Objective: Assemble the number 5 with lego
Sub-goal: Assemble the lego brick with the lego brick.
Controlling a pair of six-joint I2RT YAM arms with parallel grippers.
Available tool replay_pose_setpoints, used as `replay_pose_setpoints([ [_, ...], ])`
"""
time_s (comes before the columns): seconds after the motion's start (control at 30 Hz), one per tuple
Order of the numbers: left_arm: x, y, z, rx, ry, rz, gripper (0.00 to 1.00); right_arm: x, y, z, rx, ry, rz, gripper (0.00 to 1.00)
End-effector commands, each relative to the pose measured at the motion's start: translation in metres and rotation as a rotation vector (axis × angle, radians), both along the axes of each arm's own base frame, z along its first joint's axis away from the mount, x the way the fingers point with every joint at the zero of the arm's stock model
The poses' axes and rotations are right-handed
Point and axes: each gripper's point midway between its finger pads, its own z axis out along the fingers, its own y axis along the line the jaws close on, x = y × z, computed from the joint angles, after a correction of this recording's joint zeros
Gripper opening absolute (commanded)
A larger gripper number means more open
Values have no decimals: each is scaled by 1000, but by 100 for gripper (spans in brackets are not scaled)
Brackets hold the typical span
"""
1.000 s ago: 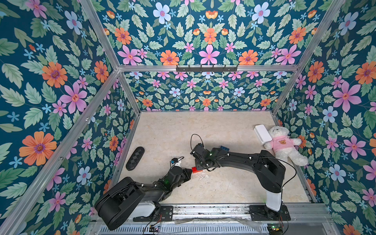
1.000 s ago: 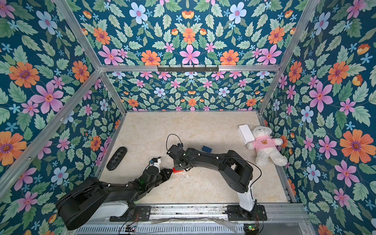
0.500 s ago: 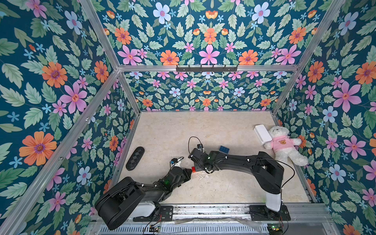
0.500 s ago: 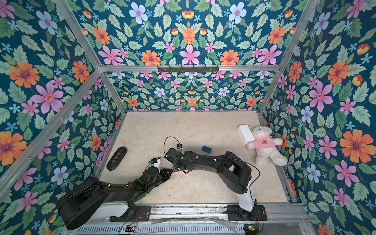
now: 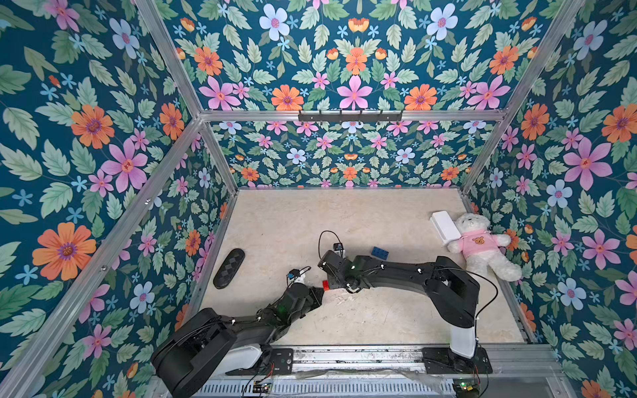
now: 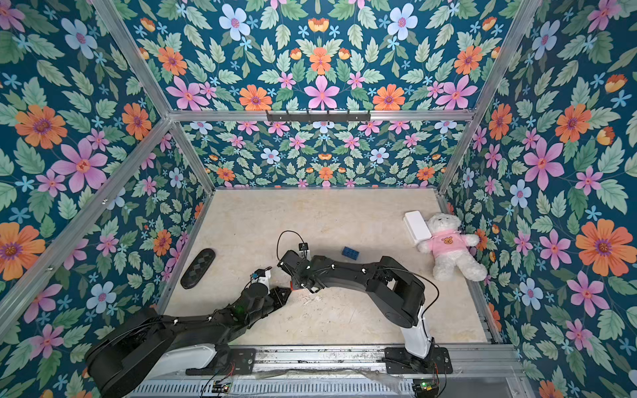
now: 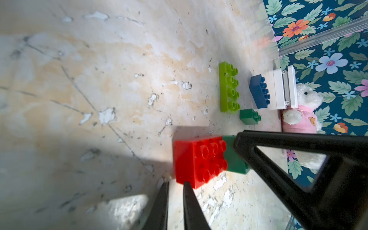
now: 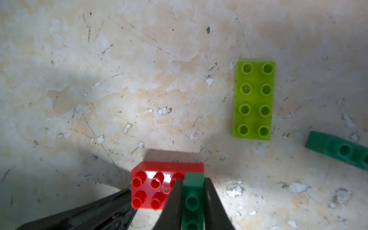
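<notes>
Right pincer (image 8: 193, 180) pinches a dark-green brick (image 8: 193, 199) set on 1 end of the red brick (image 8: 151, 186) on my counter (image 8: 119, 79). The left pincer (image 7: 176, 184), slightly open, rests against the red brick. The lime brick (image 8: 253, 99), a 2nd dark-green brick (image 8: 336, 149) and the blue brick (image 5: 380, 252) lie apart.

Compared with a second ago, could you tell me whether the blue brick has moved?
No. The blue brick sits in the same spot relative to the white box in both top views.
</notes>
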Motion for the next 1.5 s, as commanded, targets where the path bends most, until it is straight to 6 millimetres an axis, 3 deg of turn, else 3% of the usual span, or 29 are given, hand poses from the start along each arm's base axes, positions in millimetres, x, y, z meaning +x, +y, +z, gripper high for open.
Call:
replay_pose_setpoints([
  [0.0, -8, 17, -17, 105, 47, 12, 19, -6, -4, 4, -10, 24, 0, 28],
  [0.27, -10, 20, -11, 110, 36, 7, 21, -5, -3, 11, 1, 12, 3, 32],
  [0.47, -17, 12, -7, 77, 44, -42, 23, -2, -11, 29, 30, -34, -10, 33],
  [0.93, -39, -10, -14, 46, 77, -106, 23, 23, -48, 48, 92, -77, -64, 42],
  [1.2, -30, -23, -21, 77, 86, -105, 23, 34, -57, 39, 97, -63, -63, 45],
  [1.47, -22, -15, -29, 158, 83, -79, 22, 44, -54, 20, 66, -25, -44, 47],
])
